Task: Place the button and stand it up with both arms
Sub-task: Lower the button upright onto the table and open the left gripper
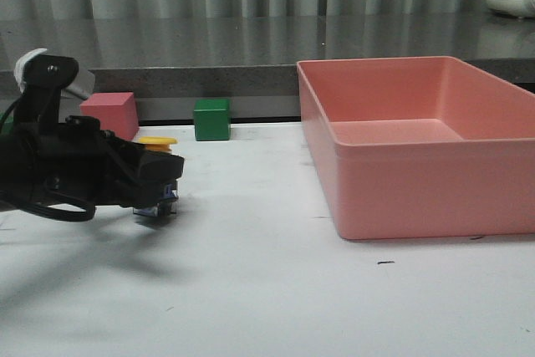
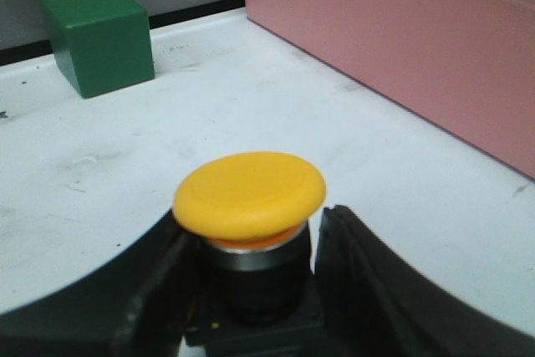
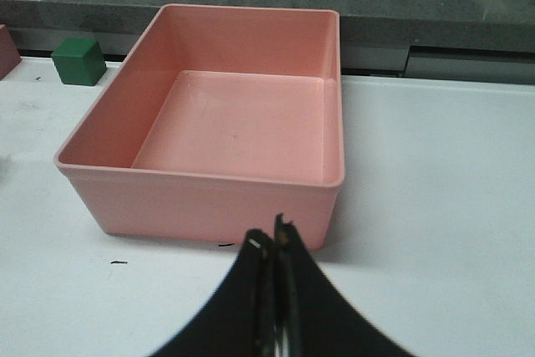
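Front view: at left of the frame the left gripper (image 1: pixel 163 183) is clamped on the button (image 1: pixel 157 175), which stands upright on the white table (image 1: pixel 267 290), yellow cap up, with a pink cube (image 1: pixel 110 113) and green cube (image 1: pixel 211 119) behind it and a pink bin (image 1: pixel 422 144) at right. Left wrist view: the fingers (image 2: pixel 368 290) press both sides of the button's black body (cap at lower centre). Right wrist view: the right gripper (image 3: pixel 273 248) is closed on nothing, low in the frame just before the bin.

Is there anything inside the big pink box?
No, the right wrist view looks at a slant into the pink box and shows only its bare floor and walls.
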You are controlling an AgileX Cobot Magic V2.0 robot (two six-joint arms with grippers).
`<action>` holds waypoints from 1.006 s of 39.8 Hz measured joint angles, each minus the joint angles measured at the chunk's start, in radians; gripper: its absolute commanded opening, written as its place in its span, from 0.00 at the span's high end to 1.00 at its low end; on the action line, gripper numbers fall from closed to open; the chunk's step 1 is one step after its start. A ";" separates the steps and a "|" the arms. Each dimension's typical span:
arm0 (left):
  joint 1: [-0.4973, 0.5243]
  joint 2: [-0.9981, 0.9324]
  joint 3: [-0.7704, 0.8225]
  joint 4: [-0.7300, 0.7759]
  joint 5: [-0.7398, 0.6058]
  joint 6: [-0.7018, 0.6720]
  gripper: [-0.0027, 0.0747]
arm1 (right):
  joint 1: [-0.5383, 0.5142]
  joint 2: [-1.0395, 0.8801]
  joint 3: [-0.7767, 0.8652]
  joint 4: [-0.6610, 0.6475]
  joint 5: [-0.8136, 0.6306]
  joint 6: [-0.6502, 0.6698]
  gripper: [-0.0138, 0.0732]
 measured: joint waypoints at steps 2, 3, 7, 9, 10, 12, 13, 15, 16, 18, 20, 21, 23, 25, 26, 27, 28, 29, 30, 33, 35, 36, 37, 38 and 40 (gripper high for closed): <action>0.000 0.004 0.000 -0.002 -0.008 0.001 0.65 | 0.000 0.000 0.000 0.000 0.000 0.000 0.92; 0.000 0.004 0.000 -0.003 -0.007 0.001 0.65 | 0.000 0.000 0.000 0.000 0.000 0.000 0.92; 0.000 0.004 0.000 -0.005 -0.010 0.005 0.65 | 0.000 0.000 0.000 0.000 0.000 0.000 0.92; 0.000 0.004 0.000 -0.005 -0.010 0.019 0.64 | 0.000 0.000 0.000 0.000 0.000 0.000 0.92; 0.000 0.004 0.000 -0.005 -0.010 0.023 0.64 | 0.000 0.000 0.000 0.000 0.000 0.000 0.92; 0.000 0.004 0.000 -0.005 -0.010 0.040 0.62 | 0.000 0.000 0.000 0.000 0.000 0.000 0.92; 0.000 0.004 0.000 -0.005 -0.007 0.045 0.60 | 0.000 0.000 0.000 0.000 0.000 0.000 0.92; 0.000 0.004 0.000 -0.005 -0.005 0.050 0.57 | 0.000 0.000 0.000 0.000 0.000 0.000 0.92; 0.000 0.004 0.000 -0.005 -0.003 0.052 0.56 | 0.000 0.000 0.000 0.000 0.000 0.000 0.92; 0.000 0.004 0.000 -0.005 -0.003 0.056 0.54 | 0.000 0.000 0.000 0.000 0.000 0.000 0.92; 0.000 0.004 0.000 -0.005 -0.003 0.059 0.53 | 0.000 0.000 0.000 0.000 0.000 0.000 0.92; 0.000 0.004 0.000 -0.005 -0.003 0.060 0.53 | 0.000 0.000 0.000 0.000 0.000 0.000 0.92; 0.000 0.004 0.000 -0.005 -0.003 0.065 0.53 | 0.000 0.000 0.000 0.000 0.000 0.000 0.92; 0.000 0.004 0.000 -0.005 -0.003 0.063 0.53 | 0.000 0.000 0.000 0.000 0.000 0.000 0.92; 0.000 0.004 0.000 -0.005 -0.003 0.063 0.52 | 0.000 0.000 0.000 0.000 0.000 0.000 0.92; 0.000 0.004 0.000 -0.003 -0.003 0.063 0.51 | 0.000 0.000 0.000 0.000 0.000 0.000 0.92; 0.000 0.004 0.000 -0.001 -0.003 0.063 0.49 | 0.000 0.000 0.000 0.000 0.000 0.000 0.92; 0.000 0.004 0.000 0.001 -0.003 0.065 0.46 | 0.000 0.000 0.000 0.000 0.000 0.000 0.92; 0.000 0.004 0.000 0.004 -0.003 0.065 0.44 | 0.000 0.000 0.000 0.000 0.000 0.000 0.92; 0.000 0.004 0.000 0.012 -0.002 0.065 0.36 | 0.000 0.000 0.000 0.000 0.000 0.000 0.92; 0.000 0.004 0.000 0.016 -0.002 0.065 0.33 | 0.000 0.000 0.000 0.000 0.000 0.000 0.92; 0.000 0.004 0.000 0.019 -0.002 0.065 0.31 | 0.000 0.000 0.000 0.000 0.000 0.000 0.92; 0.000 0.004 0.000 0.019 -0.002 0.065 0.30 | 0.000 0.000 0.000 0.000 0.000 0.000 0.92; 0.000 0.004 0.000 0.019 -0.002 0.065 0.30 | 0.000 0.000 0.000 0.000 0.000 0.000 0.92; 0.000 0.004 0.000 0.019 -0.002 0.065 0.30 | 0.000 0.000 0.000 0.000 0.000 0.000 0.92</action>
